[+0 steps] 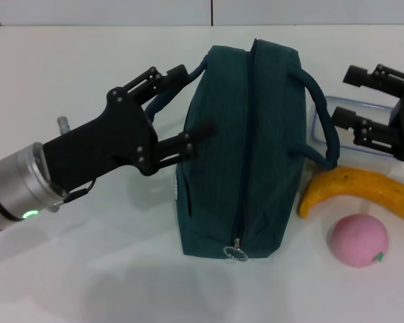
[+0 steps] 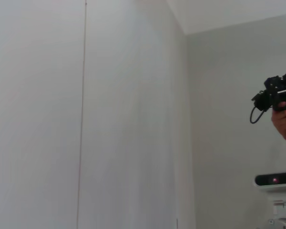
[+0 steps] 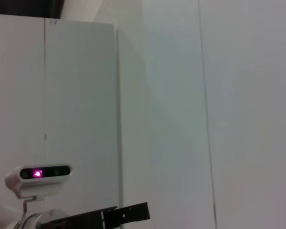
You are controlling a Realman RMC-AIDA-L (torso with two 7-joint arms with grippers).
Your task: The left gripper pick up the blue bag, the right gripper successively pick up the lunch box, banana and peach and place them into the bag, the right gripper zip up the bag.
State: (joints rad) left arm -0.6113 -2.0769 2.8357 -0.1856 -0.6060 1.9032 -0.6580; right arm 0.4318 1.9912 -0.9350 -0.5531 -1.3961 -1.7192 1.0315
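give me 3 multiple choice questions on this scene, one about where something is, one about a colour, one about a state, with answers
1. Where is the peach?
A. inside the blue bag
B. on the table, nearer the robot than the banana
C. in the lunch box

2. What colour is the blue bag?
A. dark teal
B. red
C. white

3. What state is the bag's zipper in?
A. fully open
B. torn off
C. closed along the top

Answers:
1 B: the head view shows the peach on the table just below the banana, outside the bag and the lunch box.
2 A: its fabric is dark teal.
3 C: the zip line runs shut down to the ring pull, while the left gripper is open beside the bag and the right gripper is open over the lunch box.
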